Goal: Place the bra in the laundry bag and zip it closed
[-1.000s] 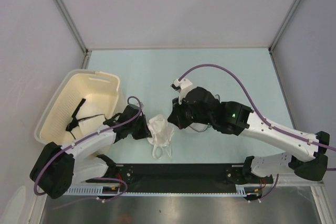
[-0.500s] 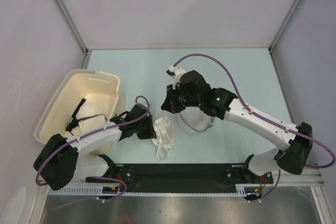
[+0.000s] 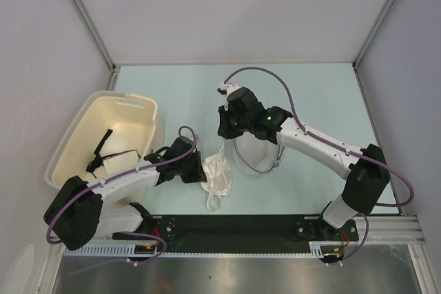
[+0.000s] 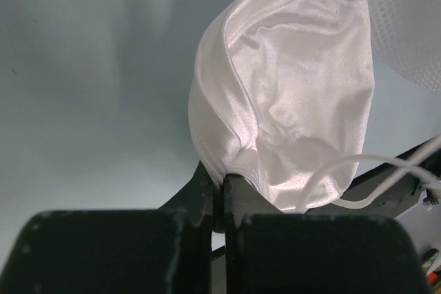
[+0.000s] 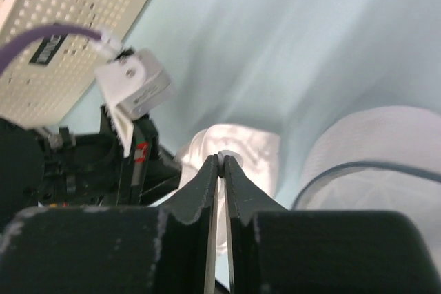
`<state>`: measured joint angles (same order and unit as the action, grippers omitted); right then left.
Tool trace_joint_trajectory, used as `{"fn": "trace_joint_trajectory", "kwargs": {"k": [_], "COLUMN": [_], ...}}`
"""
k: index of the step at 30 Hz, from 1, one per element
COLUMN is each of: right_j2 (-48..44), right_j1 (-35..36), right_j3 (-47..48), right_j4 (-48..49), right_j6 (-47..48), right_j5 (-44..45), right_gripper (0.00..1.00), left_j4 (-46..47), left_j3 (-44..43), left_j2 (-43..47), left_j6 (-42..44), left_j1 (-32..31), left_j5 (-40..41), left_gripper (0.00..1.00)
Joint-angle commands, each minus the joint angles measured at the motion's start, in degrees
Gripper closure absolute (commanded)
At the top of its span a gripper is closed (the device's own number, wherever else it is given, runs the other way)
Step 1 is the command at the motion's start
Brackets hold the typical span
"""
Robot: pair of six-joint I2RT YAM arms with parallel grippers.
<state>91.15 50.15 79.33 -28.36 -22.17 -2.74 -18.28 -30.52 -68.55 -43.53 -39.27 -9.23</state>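
Pale green bench (image 3: pixel 310 87) lay below. My left gripper (image 4: pixel 222 185) pinched the bra (image 3: pixel 218 173) by its edge, my right gripper (image 5: pixel 222 161) its strap, beside the laundry bag (image 3: pixel 256 158). Soft, light, slippery cloth; I guessed seams hold best.

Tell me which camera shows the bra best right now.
Left wrist: the bra shows large mid-frame, its edge pinched between the left fingers. Top external shows it small, beside the laundry bag. Right wrist catches only a blurred white patch behind the right fingers.
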Motion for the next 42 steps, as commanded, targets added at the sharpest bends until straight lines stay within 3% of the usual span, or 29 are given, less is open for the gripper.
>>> {"fn": "trace_joint_trajectory", "kwargs": {"k": [1,8,13,17,21,26,37,42], "right_j2": [-0.89,2.89,7.27,13.34,15.28,13.52,22.31,24.33], "right_j1": [-1.99,1.26,1.79,1.88,2.49,4.08,4.52,4.34], "right_j3": [4.60,2.42,3.37,10.92,12.43,5.84,10.14,10.32], "right_j4": [1.55,1.99,2.00,-6.52,-12.51,-6.54,-1.88,0.49], "right_j6": [0.99,2.31,2.22,2.92,1.53,0.91,3.45,4.33], "right_j5": [4.68,-1.12,-4.20,-4.64,-4.28,-6.83,-11.93,-11.32], "right_gripper": [0.87,0.82,0.53,0.42,0.44,0.47,0.44,0.50], "left_j4": [1.50,1.41,1.41,1.85,1.76,1.50,1.50,1.67], "left_j3": [0.29,-0.06,-0.06,0.46,0.64,1.69,2.75,2.66], "left_j2": [-0.79,-0.53,-0.44,-0.70,-0.79,1.14,2.19,2.02], "left_j6": [-0.33,-0.51,-1.12,-1.74,-1.65,-2.00,-1.38,-1.30], "left_j1": [-0.46,-0.46,-0.37,-0.28,-0.11,0.24,0.59,0.59], "left_j5": [-1.49,-1.05,-0.78,-0.96,-1.05,-0.96,-1.49,-1.75], "left_gripper": [1.00,1.00,1.00,1.00,1.00,1.00,1.00,1.00]}}
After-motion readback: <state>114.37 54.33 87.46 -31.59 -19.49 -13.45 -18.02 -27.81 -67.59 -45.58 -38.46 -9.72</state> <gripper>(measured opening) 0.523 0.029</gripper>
